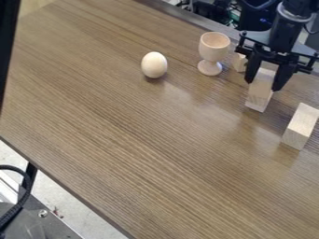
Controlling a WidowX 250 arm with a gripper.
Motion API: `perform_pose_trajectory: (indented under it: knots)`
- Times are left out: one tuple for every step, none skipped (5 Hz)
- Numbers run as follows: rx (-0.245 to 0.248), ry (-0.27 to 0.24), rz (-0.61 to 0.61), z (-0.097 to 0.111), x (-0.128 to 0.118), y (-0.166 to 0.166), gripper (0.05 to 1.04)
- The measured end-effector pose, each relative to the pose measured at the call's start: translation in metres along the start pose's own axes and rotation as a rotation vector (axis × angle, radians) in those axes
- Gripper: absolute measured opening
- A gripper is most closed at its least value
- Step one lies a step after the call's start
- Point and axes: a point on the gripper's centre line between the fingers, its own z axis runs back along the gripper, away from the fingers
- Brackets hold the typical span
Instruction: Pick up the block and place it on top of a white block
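Note:
At the upper right, the black gripper (265, 86) points down with one finger at each side of an upright pale wooden block (259, 97), shut on it. The block's lower part shows below the fingertips; whether its base touches the table cannot be told. Another pale, whitish wooden block (301, 126) lies to the right and nearer the camera, apart from the gripper. Part of a third pale block (240, 62) shows behind the gripper's left finger, beside the cup.
A wooden egg cup (212, 52) stands just left of the gripper, with a wooden egg (154, 65) farther left. The brown table (137, 144) has its front edge running diagonally across the lower left. Dark equipment and cables lie beyond the back edge.

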Motion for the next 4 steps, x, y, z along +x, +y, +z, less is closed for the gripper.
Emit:
perform_pose_trajectory:
  knots:
    - [-0.01,-0.014,-0.015,0.008,-0.002,-0.006,0.536]
    - [-0.016,-0.04,-0.039,0.023,-0.006,-0.012,0.536]
    - [-0.015,-0.045,-0.09,0.025,-0.019,-0.03,0.536]
    - [-0.022,-0.044,-0.122,0.026,-0.027,-0.042,0.536]
